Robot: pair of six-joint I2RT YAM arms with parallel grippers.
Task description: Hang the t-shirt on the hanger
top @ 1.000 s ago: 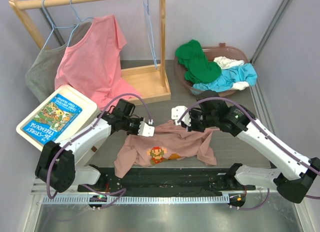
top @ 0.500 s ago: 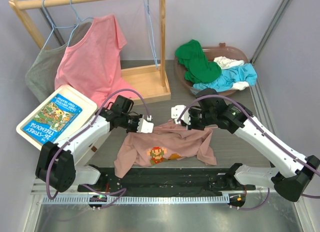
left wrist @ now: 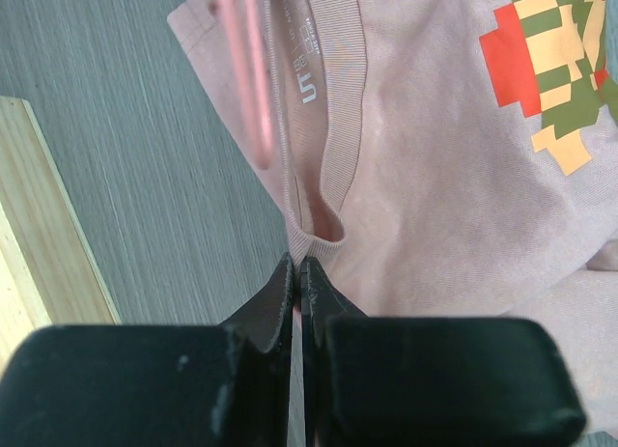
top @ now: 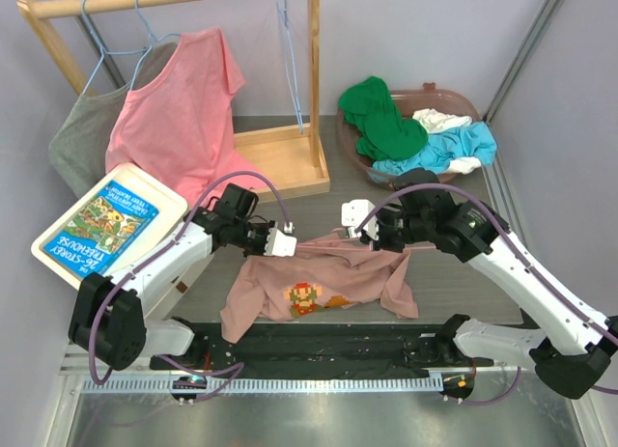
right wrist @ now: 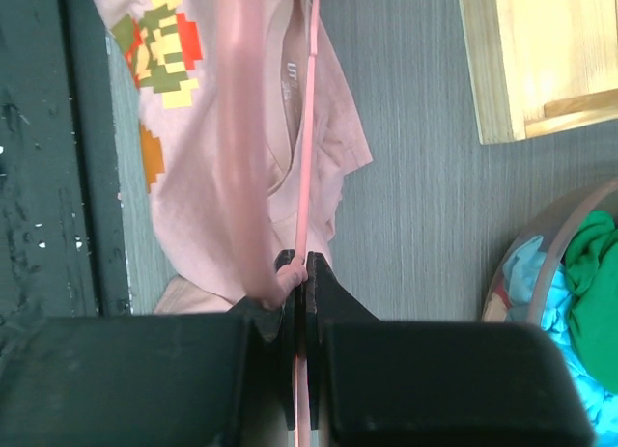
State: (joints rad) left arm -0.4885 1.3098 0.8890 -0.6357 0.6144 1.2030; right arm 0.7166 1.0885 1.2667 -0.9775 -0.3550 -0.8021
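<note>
The dusty pink t-shirt [top: 333,283] lies crumpled on the table with its pixel figure [top: 303,296] facing up. My left gripper [top: 295,242] is shut on the collar's rim [left wrist: 328,167], lifting it; in the left wrist view the left gripper [left wrist: 297,265] pinches the ribbed edge. My right gripper [top: 368,235] is shut on the thin salmon hanger [right wrist: 308,128], whose wire runs out between the right gripper's [right wrist: 305,265] closed fingertips towards the neck opening. Blurred, the hanger [left wrist: 243,70] shows above the collar in the left wrist view. Part of the hanger is hidden by cloth.
A wooden rack [top: 290,167] at the back left carries a coral shirt [top: 179,119], a grey shirt [top: 85,143] and light blue hangers [top: 293,61]. A brown basket [top: 462,101] of clothes stands at the back right. A book [top: 108,223] lies left. A black mat [top: 319,343] lines the near edge.
My right gripper has shifted a little to the right and back with the hanger. The left gripper has barely moved, still pinching the collar.
</note>
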